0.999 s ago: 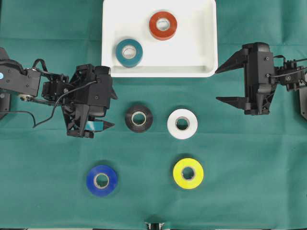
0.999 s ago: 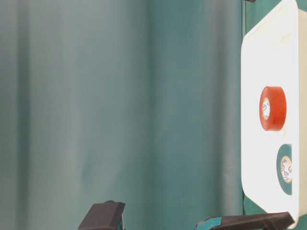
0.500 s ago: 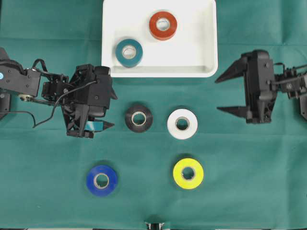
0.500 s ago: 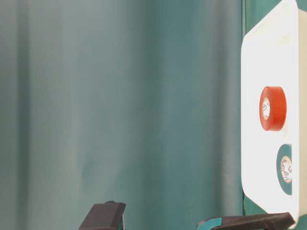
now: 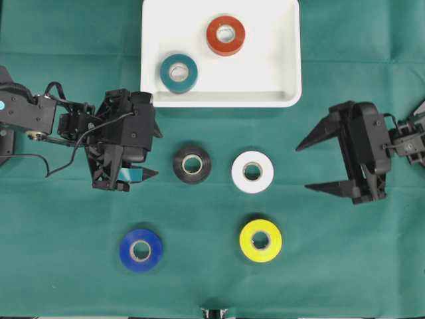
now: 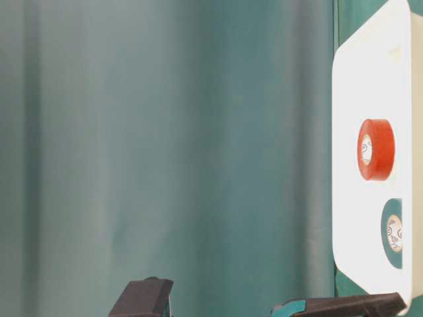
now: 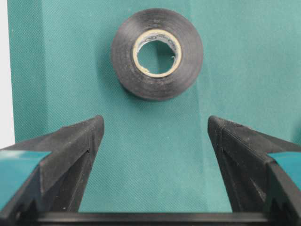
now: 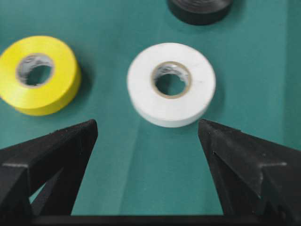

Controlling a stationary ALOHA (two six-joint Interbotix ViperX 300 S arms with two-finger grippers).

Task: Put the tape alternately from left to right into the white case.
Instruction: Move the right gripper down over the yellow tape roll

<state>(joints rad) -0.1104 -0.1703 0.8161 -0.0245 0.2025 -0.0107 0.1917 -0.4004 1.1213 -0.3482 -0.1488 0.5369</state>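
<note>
The left gripper (image 5: 147,152) is held low over the green-covered bench (image 5: 345,266), just left of the black roll (image 5: 192,163), with its jaws spread wide and nothing between them. In the left wrist view the black roll (image 7: 157,53) lies centred ahead of the gap, so this gripper appears to be lined up for that roll when its turn comes. The blue roll (image 5: 141,250) lies flat nearer the front edge, below the left gripper and well apart from the others.

The white case (image 5: 285,66) is set at the far edge of the bench, between the two arms, presumably so that either can reach it. Two rolls are already inside: the teal roll (image 5: 178,73) toward its left front and the red-orange roll (image 5: 226,35) near the middle back, apart from each other.

The white roll (image 5: 252,171) lies just beside the black one, and the yellow roll (image 5: 260,240) lies in front of it.

The right gripper (image 5: 319,165) is also empty and wide open, pointed at the white roll. In the right wrist view that roll (image 8: 171,84) sits ahead of the gap between the jaws, which suggests it is meant as the next pick. Four rolls remain outside the case.
</note>
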